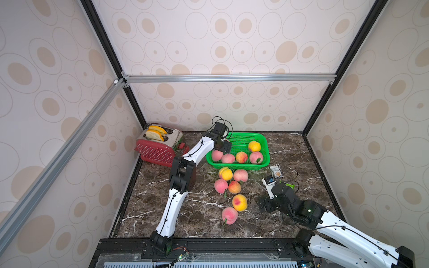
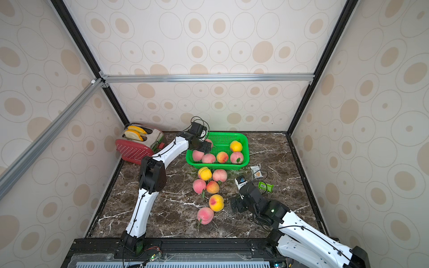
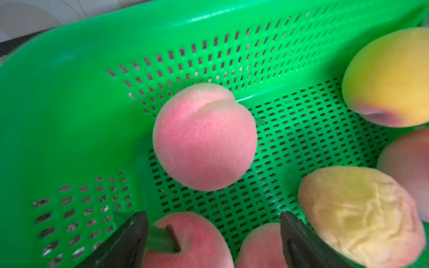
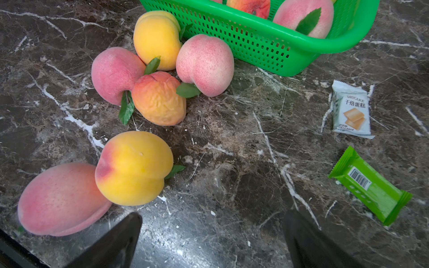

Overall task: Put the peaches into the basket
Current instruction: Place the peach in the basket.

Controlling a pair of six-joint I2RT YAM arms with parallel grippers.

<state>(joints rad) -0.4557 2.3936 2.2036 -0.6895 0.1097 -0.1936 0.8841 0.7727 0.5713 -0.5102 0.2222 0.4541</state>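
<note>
Left arm (image 1: 202, 145) covers basket (image 1: 243, 139) corner; green wrapper (image 1: 289, 185) mostly behind right arm (image 1: 287, 197)

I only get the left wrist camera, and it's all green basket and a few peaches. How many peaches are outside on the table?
Observer: Six peaches lie on the marble table, in front of the basket.
Operator: Is the other arm grabbing one?
Observer: No, the right gripper is open and empty, close to the peaches on the table.
Operator: Is there stuff that isn't peaches?
Observer: Yes, a red toaster with bread slices in it stands beside the basket, and two snack packets lie on the table.
</note>
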